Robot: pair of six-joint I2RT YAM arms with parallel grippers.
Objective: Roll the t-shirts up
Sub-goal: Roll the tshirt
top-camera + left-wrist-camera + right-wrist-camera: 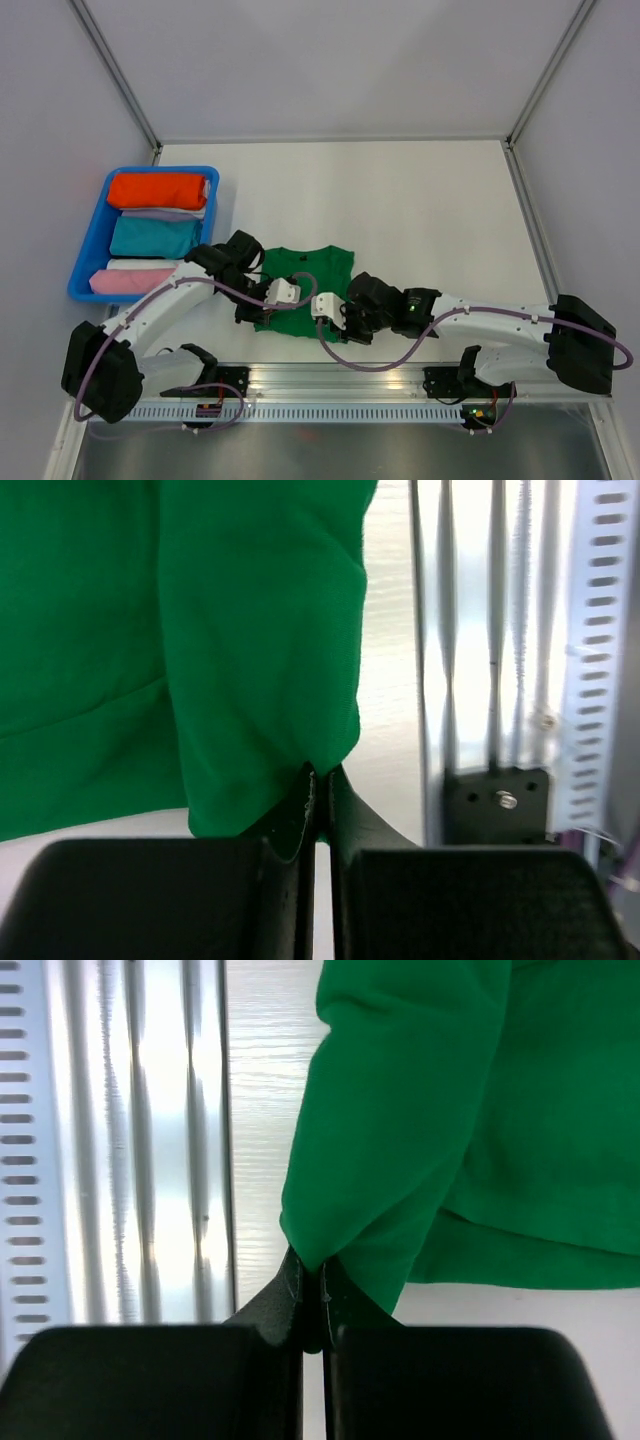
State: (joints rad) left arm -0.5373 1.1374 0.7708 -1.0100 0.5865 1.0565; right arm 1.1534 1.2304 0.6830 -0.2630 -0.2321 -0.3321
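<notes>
A: Right up close is the left claw (318, 780). Its two fingers are squeezed together on a little fold of green cloth.

B: The right claw (312, 1270) looks the same. It is pinched tight on a small fold too.

A: That cloth is the t-shirt (308, 268). It lies on the desk (420, 200), down near the 6 o'clock edge. Both claws sit on its near side, the left one at about 7 o'clock of the shirt and the right one at about 5 o'clock.

B: So what could go wrong?

A: Each claw has only a tiny bit of cloth. If they tug hard, I think it could slip out. Then the roll would flop open.

B: And if one claw goes faster than the other, the roll could come out crooked.

A: The two claws are very near each other. They might bump if they both turn inward.

B: The shirt is soft and already bunched up where they hold it. It could fold into a lump and not roll at all.

A: The metal rail (340, 378) runs at 6 o'clock, just past the shirt. Cloth dragged that way might catch on it.

B: What about the blue tray (84, 255) at 10 o'clock?

A: It holds the orange-red bundle (157, 190) and the teal bundle (153, 237). It is well apart, so I don't think it is in the way.
</notes>
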